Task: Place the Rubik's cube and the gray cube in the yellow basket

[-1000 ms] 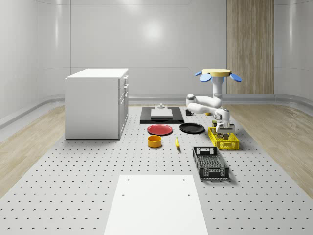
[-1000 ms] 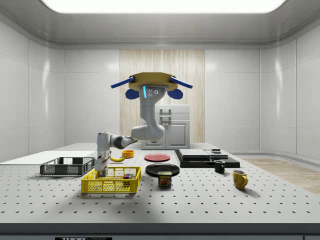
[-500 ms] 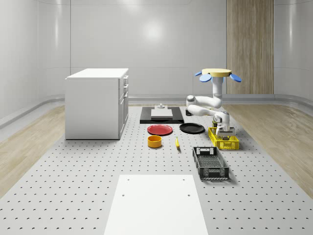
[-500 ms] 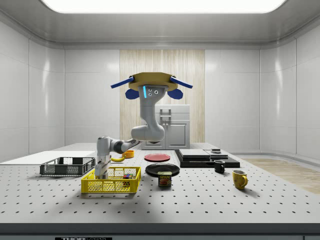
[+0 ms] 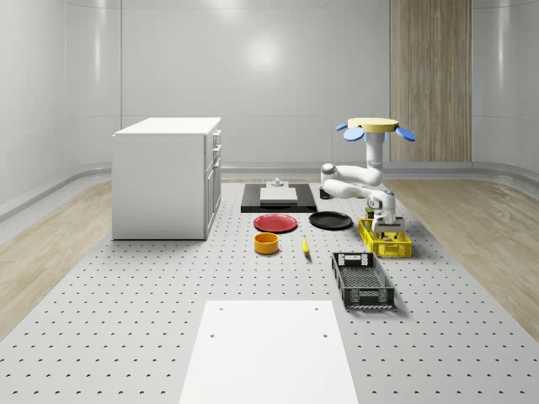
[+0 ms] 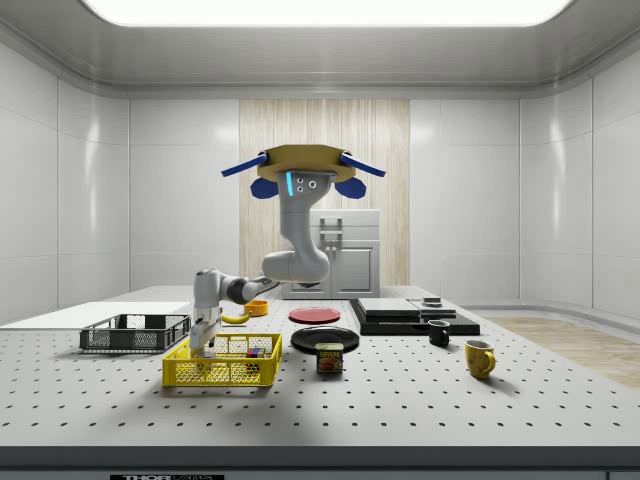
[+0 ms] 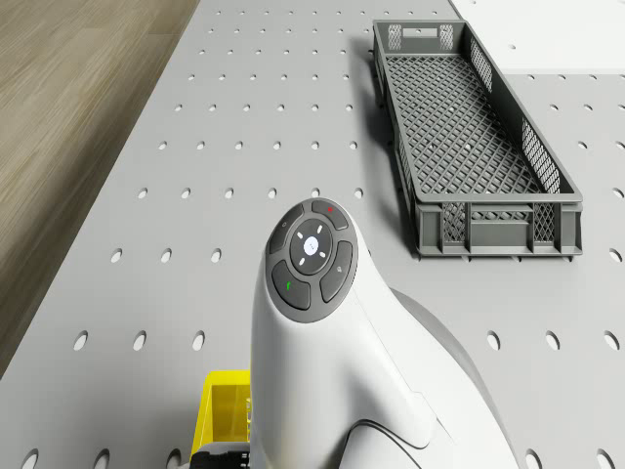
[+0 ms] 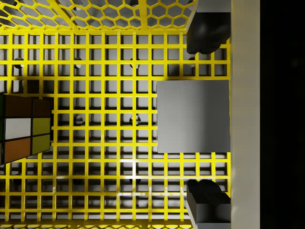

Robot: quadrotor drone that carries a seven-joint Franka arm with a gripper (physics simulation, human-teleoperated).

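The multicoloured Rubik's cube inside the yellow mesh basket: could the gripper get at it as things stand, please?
Probably yes. The gripper hangs open inside the yellow mesh basket, straddling the plain gray cube. The multicoloured Rubik's cube sits apart on the basket floor with only bare mesh between them.

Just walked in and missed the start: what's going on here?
A drone hovers above the table, its arm reaching down into the yellow basket. The wrist view shows the open claw over the gray cube, which lies on the basket floor, fingers clear of it. The Rubik's cube already sits there too.
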